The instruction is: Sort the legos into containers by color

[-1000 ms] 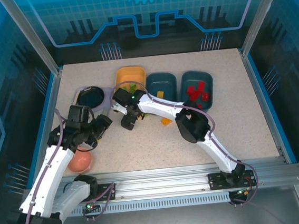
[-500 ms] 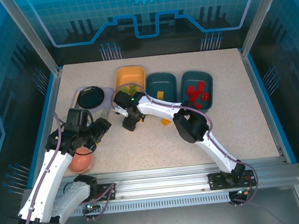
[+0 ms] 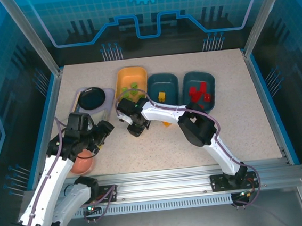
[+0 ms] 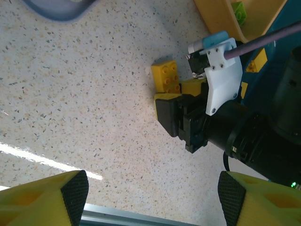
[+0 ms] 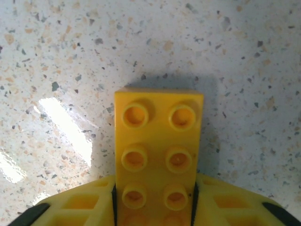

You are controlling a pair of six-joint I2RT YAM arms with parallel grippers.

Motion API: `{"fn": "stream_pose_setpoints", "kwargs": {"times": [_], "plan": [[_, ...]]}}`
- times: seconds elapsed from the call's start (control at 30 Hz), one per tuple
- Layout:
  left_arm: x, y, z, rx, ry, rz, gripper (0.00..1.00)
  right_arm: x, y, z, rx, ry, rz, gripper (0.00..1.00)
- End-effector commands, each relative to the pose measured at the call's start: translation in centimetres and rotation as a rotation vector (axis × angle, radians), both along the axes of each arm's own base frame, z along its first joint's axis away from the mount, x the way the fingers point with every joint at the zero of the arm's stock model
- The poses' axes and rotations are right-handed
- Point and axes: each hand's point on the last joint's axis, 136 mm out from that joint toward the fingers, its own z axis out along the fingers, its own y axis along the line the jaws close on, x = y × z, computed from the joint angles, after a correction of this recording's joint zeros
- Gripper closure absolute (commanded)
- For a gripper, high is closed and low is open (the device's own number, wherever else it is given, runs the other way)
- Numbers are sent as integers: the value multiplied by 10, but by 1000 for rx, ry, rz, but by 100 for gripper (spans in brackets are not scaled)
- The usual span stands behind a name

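We take this for a robotics lab test cell. Aluminium frame posts (image 3: 32,36) box in a speckled tabletop (image 3: 238,126). Blue printed panels (image 3: 147,17) with gear and circuit graphics wall the back and sides. Left arm (image 3: 53,176) and right arm (image 3: 218,149) are bolted to a slotted metal rail (image 3: 163,186), with cables exposed.

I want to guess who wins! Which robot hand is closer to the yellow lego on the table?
Right. The right gripper has its fingers on both sides of the yellow lego. The left gripper is open, off to the side and apart from it.
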Motion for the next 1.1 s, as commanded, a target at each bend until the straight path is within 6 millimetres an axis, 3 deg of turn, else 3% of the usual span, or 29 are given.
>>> {"fn": "stream_pose_setpoints", "kwargs": {"times": [0.0, 0.1, 0.2, 0.3, 0.4, 0.53, 0.63, 0.73, 0.93, 1.07], "plan": [[-8, -6, -1, -38, -14, -25, 24, -5, 7, 16, 39, -9, -24, 69], [-10, -7, -1, -51, -23, -32, 23, 2, 7, 40, 83, -59, -72, 73], [-5, -13, 5, -67, -58, -61, 23, 12, -3, 77, 128, -110, -150, 76], [9, -26, 18, -108, -119, -120, 23, 27, -32, 112, 144, -156, -267, 76], [25, -47, 31, -142, -170, -205, 23, 44, -77, 126, 99, -170, -420, 76], [46, -76, 40, -129, -190, -312, 23, 67, -141, 117, 1, -146, -639, 75], [61, -95, 41, -101, -184, -364, 23, 84, -168, 103, -37, -101, -740, 74], [72, -107, 33, -64, -149, -397, 24, 103, -178, 83, -46, -42, -805, 74], [87, -113, 4, 4, -36, -391, 27, 133, -188, 57, -74, -4, -864, 73], [91, -114, -16, 22, 28, -372, 29, 141, -183, 48, -75, 10, -864, 63]]}}
